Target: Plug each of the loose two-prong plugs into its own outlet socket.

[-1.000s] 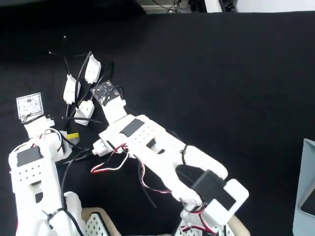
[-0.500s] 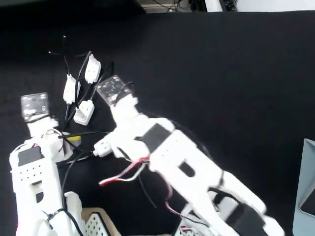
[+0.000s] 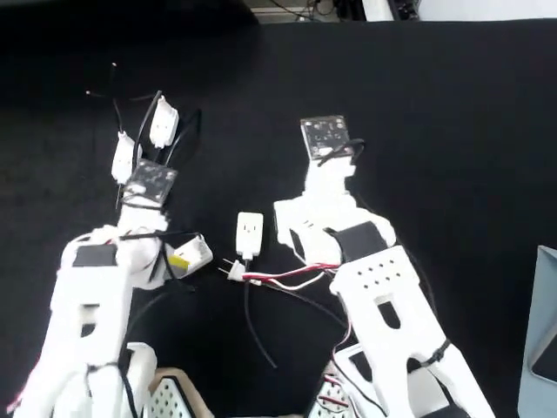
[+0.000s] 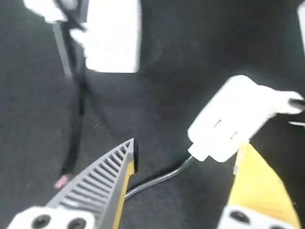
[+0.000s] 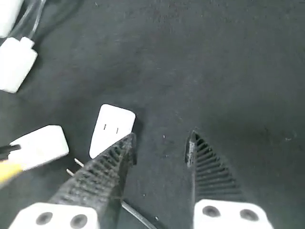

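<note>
I'm seeing the left pincer (image 4: 186, 145) hanging released, a white block (image 4: 233, 125) touching its yellow finger (image 4: 252, 191). The right pincer (image 5: 159, 138) is gaping empty just beside the slotted socket (image 5: 112, 130), lying lower centre on the counter (image 3: 452, 131).

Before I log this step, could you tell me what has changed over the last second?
The right gripper swung back from the left cluster to mid-table, open by a socket now lying there. The left gripper advanced, open, beside another socket. The two far sockets stayed put.
</note>
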